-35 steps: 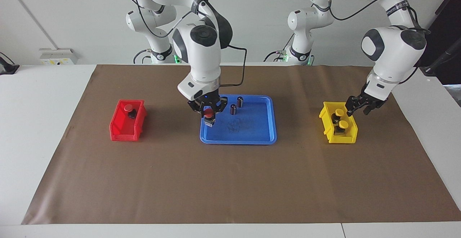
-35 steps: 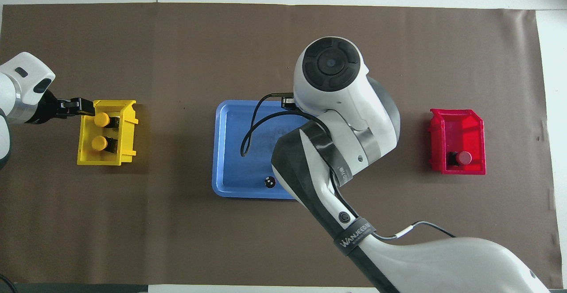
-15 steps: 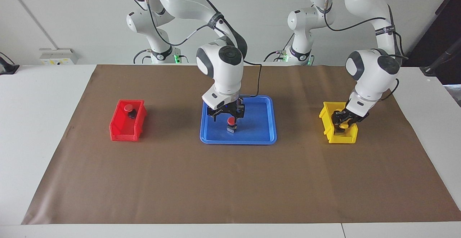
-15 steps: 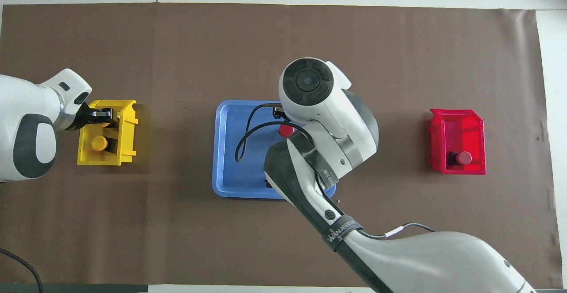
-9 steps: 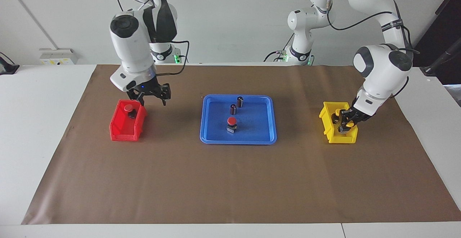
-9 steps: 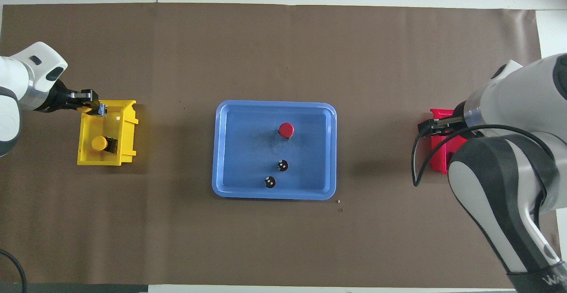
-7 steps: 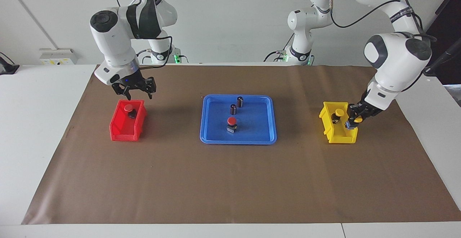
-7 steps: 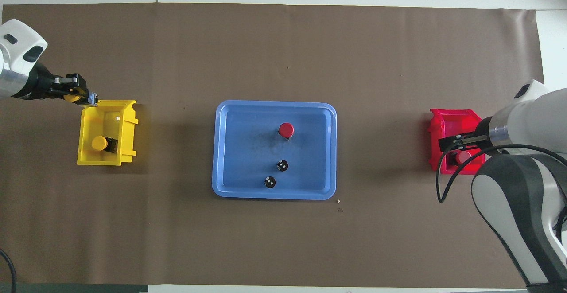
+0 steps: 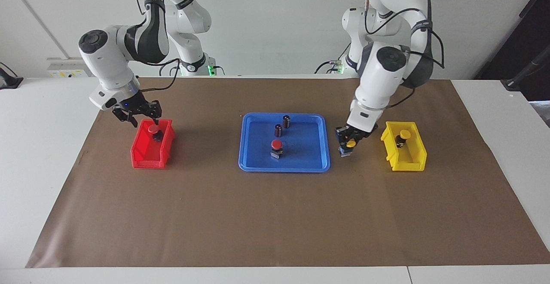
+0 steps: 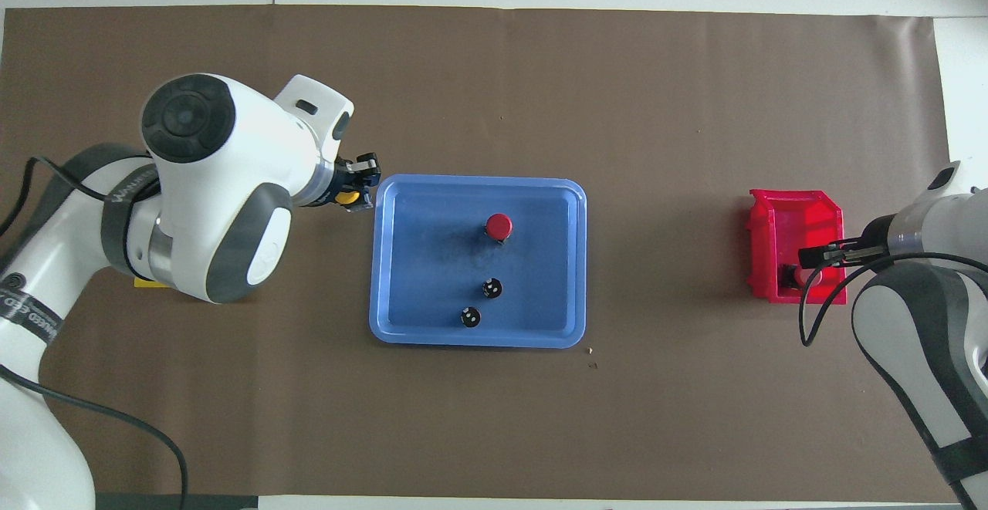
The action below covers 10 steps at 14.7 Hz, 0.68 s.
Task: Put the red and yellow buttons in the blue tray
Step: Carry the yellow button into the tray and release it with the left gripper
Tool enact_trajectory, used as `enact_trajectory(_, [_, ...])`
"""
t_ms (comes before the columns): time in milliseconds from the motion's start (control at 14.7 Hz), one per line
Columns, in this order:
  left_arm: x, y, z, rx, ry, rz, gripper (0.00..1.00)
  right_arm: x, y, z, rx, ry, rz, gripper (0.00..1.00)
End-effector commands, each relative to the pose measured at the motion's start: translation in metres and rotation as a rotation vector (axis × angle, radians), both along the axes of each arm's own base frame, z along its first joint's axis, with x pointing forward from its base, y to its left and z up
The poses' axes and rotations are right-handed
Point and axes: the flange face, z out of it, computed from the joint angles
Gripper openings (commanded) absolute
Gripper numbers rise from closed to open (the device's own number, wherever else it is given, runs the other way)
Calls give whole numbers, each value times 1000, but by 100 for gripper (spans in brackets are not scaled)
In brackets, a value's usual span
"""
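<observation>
Nearest the robots in the blue tray [image 9: 327, 146] stood two dark cylinders [image 9: 286, 121], then one red button [image 9: 276, 145] farther out, upright on the tray floor. Right end effector [image 9: 138, 117] hung with fingers apart over the robot-side end of the red bin [image 9: 142, 153], just above the second red button [image 9: 153, 128] resting inside. Left end effector [image 9: 348, 141] was clamped on a yellow button [image 9: 350, 144], held above the brown mat on the table [image 9: 275, 215] between tray and yellow bin [image 9: 413, 155], with the other yellow button [image 9: 403, 134] lying in that bin.
</observation>
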Motion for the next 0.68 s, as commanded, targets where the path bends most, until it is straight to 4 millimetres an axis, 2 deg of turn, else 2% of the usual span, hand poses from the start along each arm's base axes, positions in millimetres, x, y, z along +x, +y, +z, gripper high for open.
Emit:
enact_trajectory(0, [-21, -50, -22, -16, -12, 34, 2, -4, 4, -15, 12, -22, 0, 71])
enact_trajectory(204, [-42, -88, -56, 8, 21, 9, 2, -6, 2, -35, 13, -7, -1, 70])
enact_trajectory(408, [-38, -93, -74, 39, -19, 12, 2, -13, 3, -42, 14, 5, 11, 69])
enact_trajectory(476, [-38, -93, -75, 39, -19, 13, 7, -14, 2, -42, 15, 11, 13, 69])
enact_trajectory(544, [-38, -94, -74, 34, -24, 12, 23, -15, -1, -42, 16, 12, 28, 68])
enact_trajectory(612, [-37, -94, -74, 31, -28, 13, 49, -17, -3, -44, 17, 13, 44, 68])
